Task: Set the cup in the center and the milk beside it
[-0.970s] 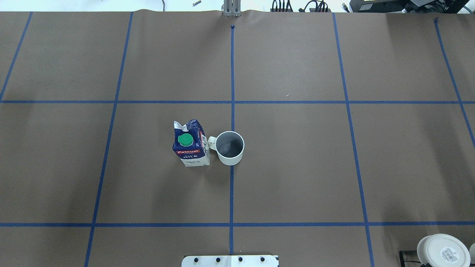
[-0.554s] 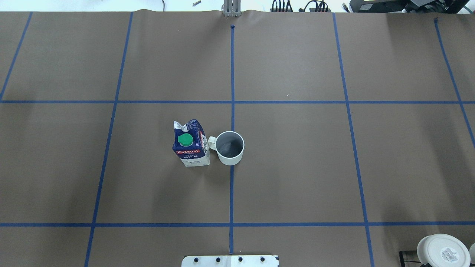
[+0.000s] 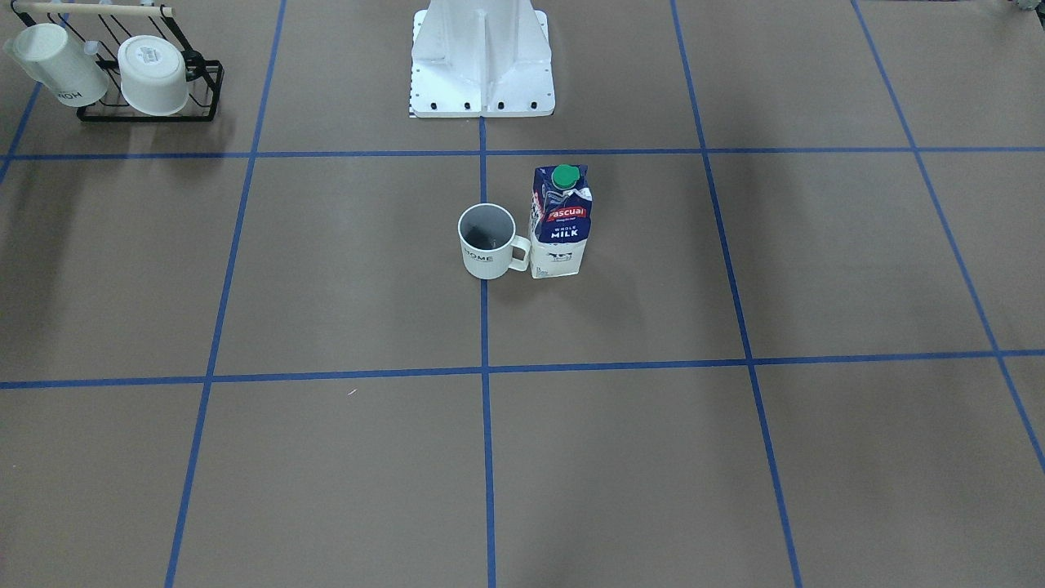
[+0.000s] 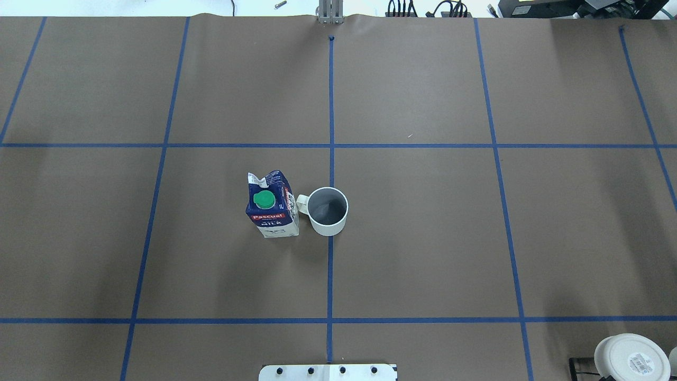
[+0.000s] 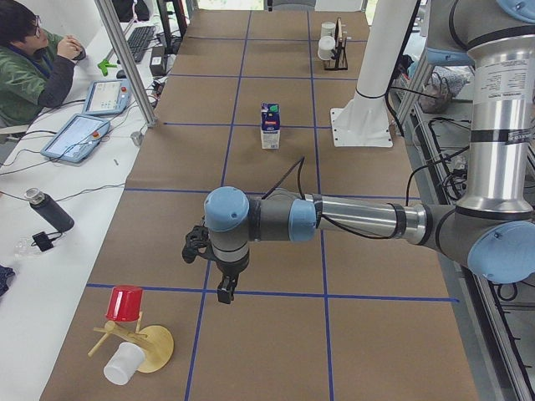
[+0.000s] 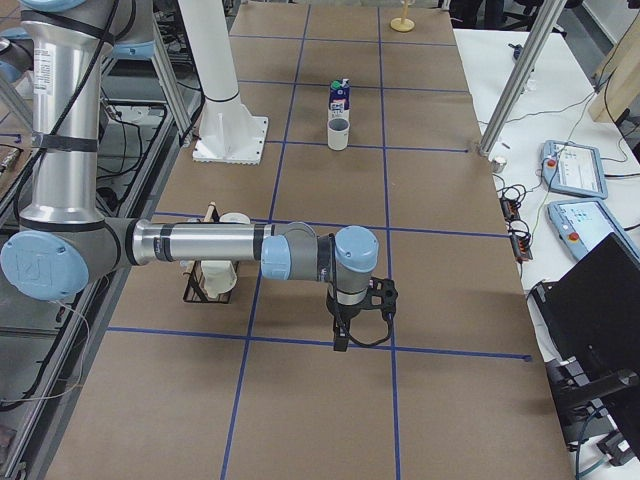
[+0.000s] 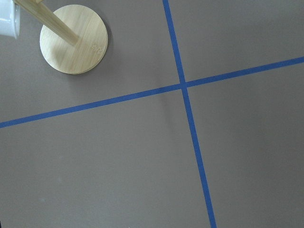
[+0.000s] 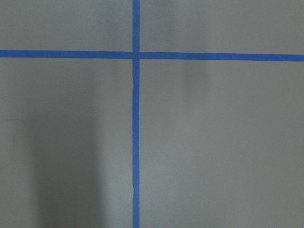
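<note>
The cup [image 4: 328,211], a small white "HOME" mug with a dark grey inside, stands upright on the middle blue tape line [image 4: 331,169] of the brown surface, and also shows in the front view [image 3: 486,241]. The milk [image 4: 271,206] stands upright right beside it, next to the handle [image 3: 560,222]. Both arms are far from them. My left gripper [image 5: 224,288] hangs over a tape crossing near the table's left end. My right gripper [image 6: 345,340] hangs over a crossing near the right end. They show only in the side views, so I cannot tell whether they are open or shut.
A black rack [image 3: 122,73] with white mugs stands by the right arm [image 6: 215,265]. A wooden mug tree with a red cup [image 5: 125,305] stands near the left gripper, with its base in the left wrist view [image 7: 73,45]. The white robot base [image 3: 482,57] is at the near edge of the table.
</note>
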